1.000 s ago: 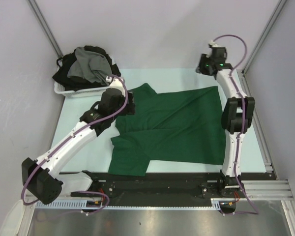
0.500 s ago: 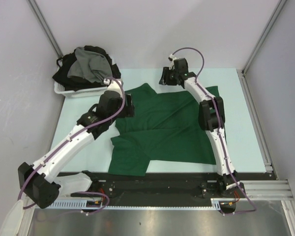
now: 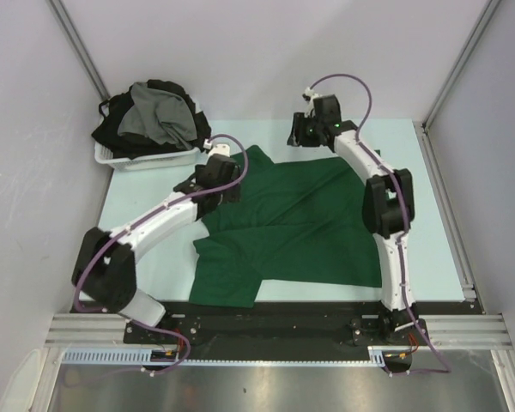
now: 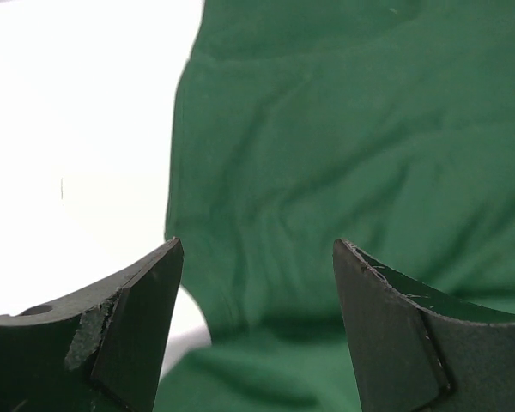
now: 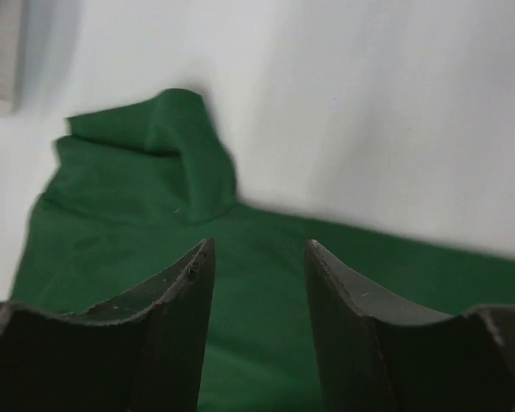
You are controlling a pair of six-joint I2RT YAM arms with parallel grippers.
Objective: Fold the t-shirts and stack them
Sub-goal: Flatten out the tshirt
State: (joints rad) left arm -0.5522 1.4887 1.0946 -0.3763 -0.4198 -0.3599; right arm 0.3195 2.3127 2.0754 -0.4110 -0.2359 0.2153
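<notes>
Dark green t-shirt (image 3: 300, 223) flat, partly folded; grey, black t-shirts (image 3: 154, 116) heaped far-left

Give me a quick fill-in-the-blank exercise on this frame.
The cotton t-shirt spread on the pale table is dark ____.
The white plastic basket holds a heap of shirts, grey and ____.
The left hand and right hand are both ____, holding nothing.
Missing: green; black; open.

I swung the right gripper (image 3: 296, 137) from the 2 o'clock corner to the 12 o'clock edge of the green t-shirt (image 3: 300, 223); left arm (image 3: 103, 266) tucked its elbow inward.
</notes>
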